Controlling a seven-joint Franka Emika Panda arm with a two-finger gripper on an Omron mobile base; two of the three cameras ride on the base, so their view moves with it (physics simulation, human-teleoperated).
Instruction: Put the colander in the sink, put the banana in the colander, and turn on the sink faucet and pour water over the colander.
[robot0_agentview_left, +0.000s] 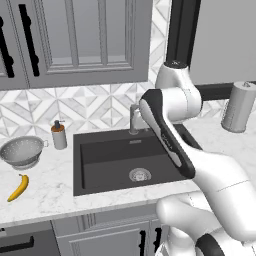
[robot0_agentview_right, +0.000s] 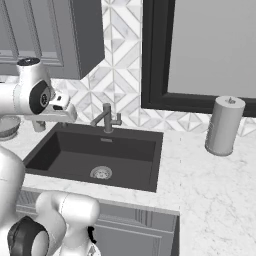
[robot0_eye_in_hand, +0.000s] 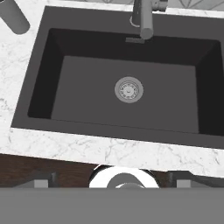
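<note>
The silver colander (robot0_agentview_left: 22, 151) stands on the counter left of the sink, and its rim also peeks in at the left edge (robot0_agentview_right: 7, 126). Just in front of it the yellow banana (robot0_agentview_left: 19, 187) lies on the marble. Nothing is in the black sink (robot0_agentview_left: 105, 162) (robot0_agentview_right: 75, 150) (robot0_eye_in_hand: 87, 105), whose steel drain (robot0_eye_in_hand: 128, 89) shows. Behind the basin rises the grey faucet (robot0_agentview_left: 134, 119) (robot0_agentview_right: 106, 118) (robot0_eye_in_hand: 143, 17). My gripper (robot0_eye_in_hand: 113, 179) hovers high over the sink's front edge, looking down into it. It is open and holds nothing; its fingertips (robot0_eye_in_hand: 41, 180) stand wide apart.
A soap dispenser (robot0_agentview_left: 59, 135) (robot0_eye_in_hand: 13, 17) stands between the colander and the sink. On the counter to the right is a paper towel roll (robot0_agentview_left: 239, 106) (robot0_agentview_right: 224, 126). Wall cabinets hang above on the left. My own arm crosses the sink's right side in the left base view.
</note>
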